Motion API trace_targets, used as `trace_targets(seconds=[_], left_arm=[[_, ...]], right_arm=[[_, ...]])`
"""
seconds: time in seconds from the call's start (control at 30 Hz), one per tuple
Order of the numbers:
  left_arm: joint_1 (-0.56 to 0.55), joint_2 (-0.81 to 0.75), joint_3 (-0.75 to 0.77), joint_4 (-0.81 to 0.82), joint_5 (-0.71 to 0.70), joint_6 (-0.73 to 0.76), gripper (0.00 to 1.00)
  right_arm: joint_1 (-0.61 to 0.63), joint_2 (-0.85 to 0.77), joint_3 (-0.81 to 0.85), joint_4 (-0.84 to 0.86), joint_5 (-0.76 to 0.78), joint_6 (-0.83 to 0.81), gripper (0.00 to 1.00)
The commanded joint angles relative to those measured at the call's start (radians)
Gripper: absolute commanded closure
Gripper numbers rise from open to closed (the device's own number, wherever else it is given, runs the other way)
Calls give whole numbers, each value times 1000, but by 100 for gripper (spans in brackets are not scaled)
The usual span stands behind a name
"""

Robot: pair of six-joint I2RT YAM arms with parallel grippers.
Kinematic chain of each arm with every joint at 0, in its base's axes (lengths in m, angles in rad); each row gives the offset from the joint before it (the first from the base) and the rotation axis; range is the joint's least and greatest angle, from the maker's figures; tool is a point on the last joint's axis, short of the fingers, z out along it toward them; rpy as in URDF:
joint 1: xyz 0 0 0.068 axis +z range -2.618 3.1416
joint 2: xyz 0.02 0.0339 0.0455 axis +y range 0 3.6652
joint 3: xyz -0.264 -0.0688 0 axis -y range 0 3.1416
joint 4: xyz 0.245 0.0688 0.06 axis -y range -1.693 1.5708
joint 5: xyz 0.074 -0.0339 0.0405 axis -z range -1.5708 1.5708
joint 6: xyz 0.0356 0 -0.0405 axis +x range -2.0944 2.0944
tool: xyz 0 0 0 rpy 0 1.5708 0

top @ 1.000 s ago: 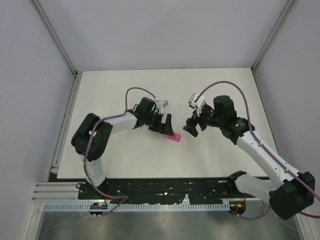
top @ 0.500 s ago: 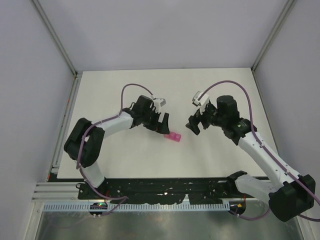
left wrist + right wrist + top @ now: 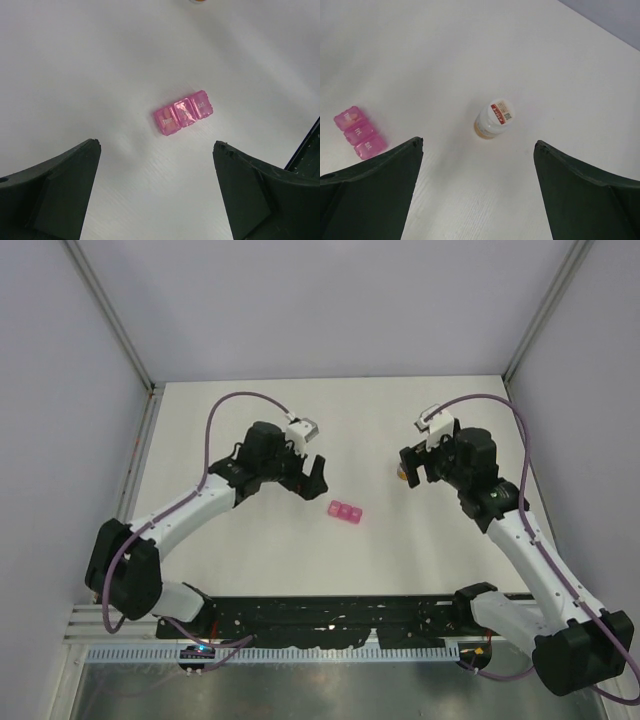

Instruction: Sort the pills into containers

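Observation:
The pink pill box [image 3: 346, 512] lies flat on the white table [image 3: 250, 560], three joined compartments with lids shut. It also shows in the left wrist view [image 3: 185, 112] and the right wrist view [image 3: 360, 132]. My left gripper [image 3: 317, 480] is open and empty, hovering up and to the left of the box; its own view shows the jaws wide apart [image 3: 157, 145]. My right gripper [image 3: 409, 471] is open and empty, to the upper right of the box [image 3: 477, 142]. No loose pills show.
A small white bottle with an orange-red label [image 3: 494, 119] stands on the table under my right gripper, mostly hidden from the top camera [image 3: 399, 473]. Grey walls close the table at the back and sides.
Both grippers have drawn back from the pill box, the left one up and to the left, the right one up and to the right. The box stays on the table.

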Motion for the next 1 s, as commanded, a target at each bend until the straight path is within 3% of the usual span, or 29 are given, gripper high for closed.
trace_targets(seconds=[0.0, 0.57, 0.97], left_arm=[[30, -126, -43, 8, -41, 84, 1], [115, -492, -99, -99, -159, 174, 0], [156, -665, -106, -177, -238, 171, 0]], right_arm=[[-10, -46, 32, 67, 212, 22, 5], [-19, -26, 58, 61, 462, 79, 5], [-19, -109, 45, 85, 490, 111, 5]])
